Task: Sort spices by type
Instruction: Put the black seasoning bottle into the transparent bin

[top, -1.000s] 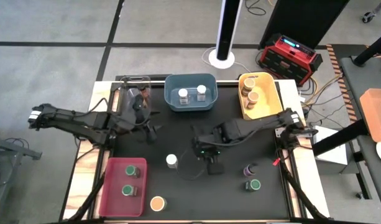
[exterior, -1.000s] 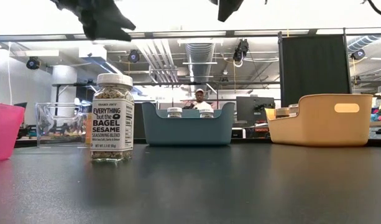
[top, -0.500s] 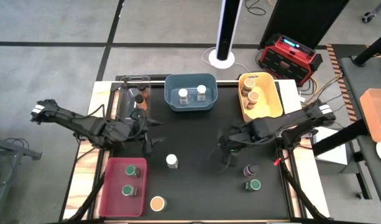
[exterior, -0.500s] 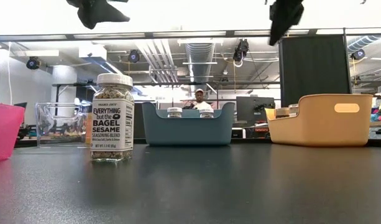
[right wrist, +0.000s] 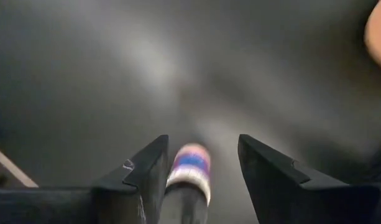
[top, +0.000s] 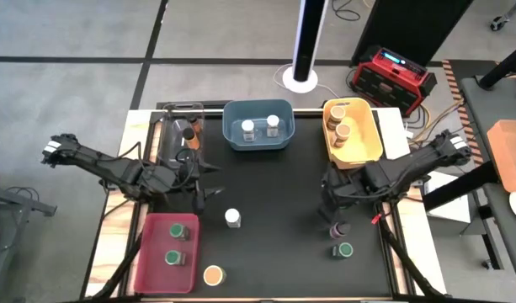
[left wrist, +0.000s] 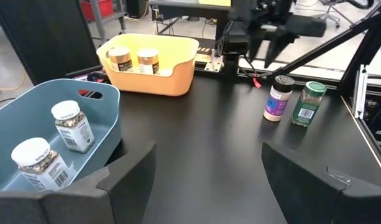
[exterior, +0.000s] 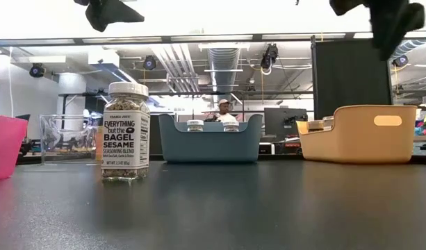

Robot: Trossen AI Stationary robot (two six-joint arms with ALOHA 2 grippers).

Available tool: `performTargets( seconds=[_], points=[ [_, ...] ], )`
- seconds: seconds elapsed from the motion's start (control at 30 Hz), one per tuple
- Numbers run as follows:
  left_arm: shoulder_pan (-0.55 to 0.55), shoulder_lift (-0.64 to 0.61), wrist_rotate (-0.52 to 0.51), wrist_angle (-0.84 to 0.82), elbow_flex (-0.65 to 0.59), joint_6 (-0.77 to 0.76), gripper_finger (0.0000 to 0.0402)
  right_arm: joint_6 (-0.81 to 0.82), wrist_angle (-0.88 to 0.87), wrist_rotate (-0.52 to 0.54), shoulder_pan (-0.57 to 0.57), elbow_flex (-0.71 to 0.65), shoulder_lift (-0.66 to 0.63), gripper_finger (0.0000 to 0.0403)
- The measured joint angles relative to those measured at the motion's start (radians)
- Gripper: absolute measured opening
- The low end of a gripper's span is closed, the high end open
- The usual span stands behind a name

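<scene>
My right gripper [right wrist: 199,171] hangs spread over a small jar [right wrist: 189,177]: dark lid, purple-and-white label, upright between my fingers [right wrist: 143,174], untouched.

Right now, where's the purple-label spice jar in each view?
High: purple-label jar at right, next to the green-lidded jar.
Low: not in it.
Left wrist, beside the green-lidded jar.
Right wrist, framed by the right gripper.
Landmark: yellow bin, in all but the right wrist.
</scene>
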Motion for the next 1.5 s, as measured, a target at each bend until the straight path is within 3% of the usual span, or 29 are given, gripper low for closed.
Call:
performTargets(
  seconds=[0.2, 0.37, 0.63, 0.77, 1.17, 1.3, 1.5],
  points=[
    [0.0, 0.0, -0.001, 0.001, 0.0, 0.003, 0.0274, 0.146, -0.025, -0.127, 0.038, 0.009, 0.002, 0.0172],
    [0.0, 0.0, -0.002, 0.001, 0.0, 0.012, 0.0275, 0.276, -0.161, -0.213, 0.078, 0.009, 0.002, 0.0155],
    [0.0, 0.0, -0.002, 0.019, 0.0, 0.046, 0.0275, 0.33, -0.13, -0.211, 0.124, 0.009, 0.005, 0.0146],
    [0.0, 0.0, -0.002, 0.024, 0.0, 0.054, 0.0275, 0.442, -0.124, -0.202, 0.123, 0.009, 0.019, 0.018],
    [0.0, 0.066, -0.002, 0.032, 0.0, 0.102, 0.0275, 0.424, -0.055, -0.254, 0.123, 0.009, 0.143, 0.0333],
    [0.0, 0.092, -0.032, 0.067, 0.0, 0.134, 0.0275, 0.424, -0.057, -0.269, 0.127, 0.009, 0.173, 0.0354],
    [0.001, 0.104, -0.051, 0.071, 0.011, 0.158, 0.0275, 0.422, -0.052, -0.261, 0.127, -0.013, 0.178, 0.0349]
  ],
)
